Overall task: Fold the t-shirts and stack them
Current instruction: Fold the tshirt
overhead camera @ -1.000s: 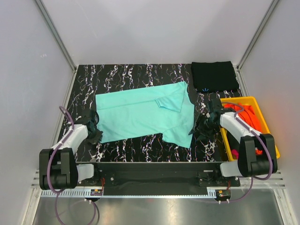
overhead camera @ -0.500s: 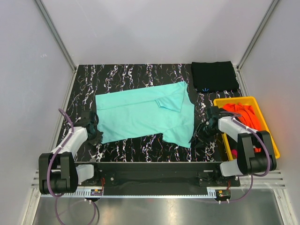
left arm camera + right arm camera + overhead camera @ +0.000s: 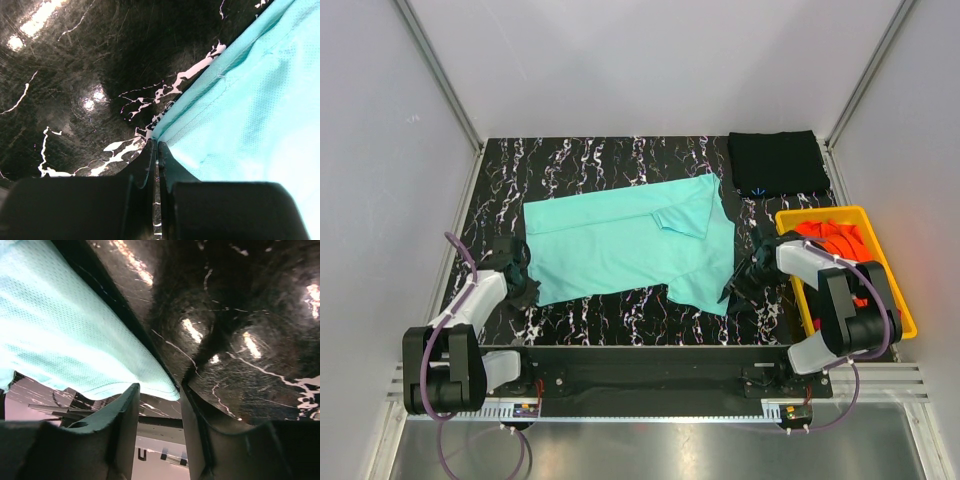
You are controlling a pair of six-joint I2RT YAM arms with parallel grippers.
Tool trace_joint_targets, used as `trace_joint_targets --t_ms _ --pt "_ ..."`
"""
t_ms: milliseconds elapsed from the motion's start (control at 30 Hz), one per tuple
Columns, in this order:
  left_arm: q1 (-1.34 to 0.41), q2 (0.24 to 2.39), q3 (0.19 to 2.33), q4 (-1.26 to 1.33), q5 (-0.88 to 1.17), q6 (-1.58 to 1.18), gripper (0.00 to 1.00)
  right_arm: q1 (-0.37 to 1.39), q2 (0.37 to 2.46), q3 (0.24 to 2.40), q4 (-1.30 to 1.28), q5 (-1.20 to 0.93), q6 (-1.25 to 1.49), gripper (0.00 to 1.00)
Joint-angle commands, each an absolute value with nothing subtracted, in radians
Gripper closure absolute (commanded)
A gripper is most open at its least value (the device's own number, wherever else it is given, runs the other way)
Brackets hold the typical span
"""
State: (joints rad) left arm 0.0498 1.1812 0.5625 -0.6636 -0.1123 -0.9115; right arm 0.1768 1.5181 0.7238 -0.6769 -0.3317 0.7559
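Observation:
A light teal t-shirt (image 3: 630, 250) lies on the black marble table (image 3: 580, 160) with its back side folded in. My left gripper (image 3: 523, 290) sits at its near left corner. In the left wrist view that gripper (image 3: 156, 146) is shut, with the hemmed corner of the teal t-shirt (image 3: 250, 115) pinched at its tips. My right gripper (image 3: 735, 290) is at the near right corner. Seen from the right wrist, it (image 3: 159, 395) stands open, and the lifted edge of the teal t-shirt (image 3: 65, 335) reaches in between its fingertips. A folded black t-shirt (image 3: 778, 163) lies at the back right. An orange t-shirt (image 3: 850, 245) is in the bin.
A yellow plastic bin (image 3: 830, 213) stands at the right edge of the table, right beside my right arm. White walls with metal rails close in the back and both sides. The arm bases sit on a black bar along the near edge.
The right gripper has moved in and down to the teal shirt's near right corner, its jaws narrowing. The left gripper has closed at the near left corner.

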Motion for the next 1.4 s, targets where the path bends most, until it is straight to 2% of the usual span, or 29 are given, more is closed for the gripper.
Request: trace_joint_targets --t_ms 0,233,467,833,1100,1200,1367 --pt "0.055 1.17 0.595 -0.67 -0.101 -0.923 0.99 0.206 1.543 0.747 -0.641 -0.29 0.788 0.57" --pt "0.055 1.172 0.594 -0.67 -0.1 -0.925 0.99 0.221 1.542 0.736 -0.624 -0.268 0.811 0.72" --pt "0.055 1.164 0.598 -0.683 -0.103 -0.922 0.99 0.219 1.516 0.726 -0.618 -0.275 0.807 1.0" --pt "0.086 1.028 0.542 -0.802 -0.132 -1.04 1.0 0.221 1.33 0.706 -0.718 -0.262 0.772 1.0" --pt "0.092 1.023 0.544 -0.822 -0.104 -1.045 1.0 0.221 1.27 0.707 -0.739 -0.268 0.747 1.0" --pt "0.091 1.015 0.578 -0.822 -0.088 -0.999 1.0 0.221 1.258 0.761 -0.741 -0.247 0.727 1.0" --pt "0.089 1.032 0.675 -0.813 -0.084 -0.893 1.0 0.221 1.327 0.968 -0.742 -0.229 0.664 1.0"
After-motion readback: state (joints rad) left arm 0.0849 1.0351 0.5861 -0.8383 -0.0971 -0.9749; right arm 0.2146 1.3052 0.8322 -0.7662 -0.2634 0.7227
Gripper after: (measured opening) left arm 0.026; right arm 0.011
